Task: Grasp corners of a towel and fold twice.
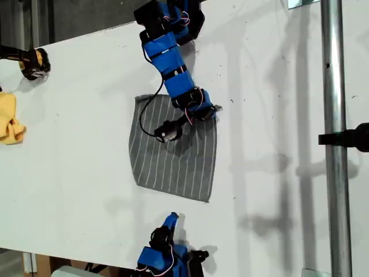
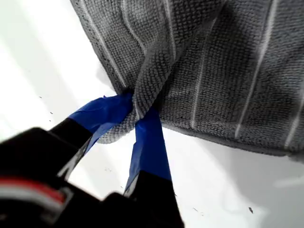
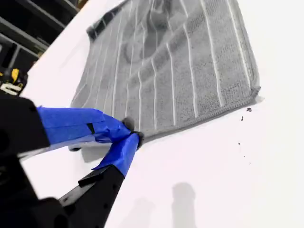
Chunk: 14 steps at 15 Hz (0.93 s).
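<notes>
First wrist view: my first hand [image 2: 135, 116] pinches towel [image 2: 213, 61].

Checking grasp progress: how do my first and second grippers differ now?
My first gripper has its jaws shut on a bunched bit of the towel; my second gripper has jaws that meet with no fabric visibly between them. In the exterior view, the first is over the towel's upper right corner, the second below its lower edge. Both have blue jaws.

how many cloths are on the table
2: the grey towel lies mid-table with my first gripper pinching one corner; a yellow cloth sits at the exterior view's left edge, partly cut off.
</notes>
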Tool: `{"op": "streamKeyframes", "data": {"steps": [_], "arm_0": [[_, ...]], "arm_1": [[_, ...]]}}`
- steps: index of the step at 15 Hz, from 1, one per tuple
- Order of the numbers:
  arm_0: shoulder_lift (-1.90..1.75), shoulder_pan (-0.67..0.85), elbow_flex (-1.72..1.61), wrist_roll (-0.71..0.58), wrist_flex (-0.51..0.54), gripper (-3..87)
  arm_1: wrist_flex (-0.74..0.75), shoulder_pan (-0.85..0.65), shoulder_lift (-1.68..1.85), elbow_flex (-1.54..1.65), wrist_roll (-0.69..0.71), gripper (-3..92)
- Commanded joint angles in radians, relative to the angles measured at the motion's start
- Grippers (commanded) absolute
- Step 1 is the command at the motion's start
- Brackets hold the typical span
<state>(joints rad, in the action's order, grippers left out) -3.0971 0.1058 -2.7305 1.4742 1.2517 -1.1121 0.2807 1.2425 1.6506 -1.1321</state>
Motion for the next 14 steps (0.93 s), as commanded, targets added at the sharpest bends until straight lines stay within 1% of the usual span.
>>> {"op": "streamKeyframes", "data": {"steps": [1, 5, 7, 12, 14], "arm_0": [[0.341, -0.043, 0.279, -0.067, -0.044, -1.5], [0.847, -0.149, 0.647, -0.293, -0.069, -1.5], [1.006, -0.199, 0.772, -0.408, -0.074, -1.5], [1.072, -0.236, 0.795, -0.534, -0.086, -1.5], [1.074, -0.236, 0.790, -0.541, -0.069, -0.9]], "arm_1": [[0.006, -0.017, 0.006, -0.051, 0.015, -0.1], [-0.008, -0.020, 0.006, -0.066, 0.017, -0.1], [-0.014, -0.023, 0.005, -0.074, 0.018, -0.1], [-0.017, -0.020, 0.005, -0.077, 0.020, -0.1], [-0.017, -0.020, 0.005, -0.078, 0.020, -0.1]]}}
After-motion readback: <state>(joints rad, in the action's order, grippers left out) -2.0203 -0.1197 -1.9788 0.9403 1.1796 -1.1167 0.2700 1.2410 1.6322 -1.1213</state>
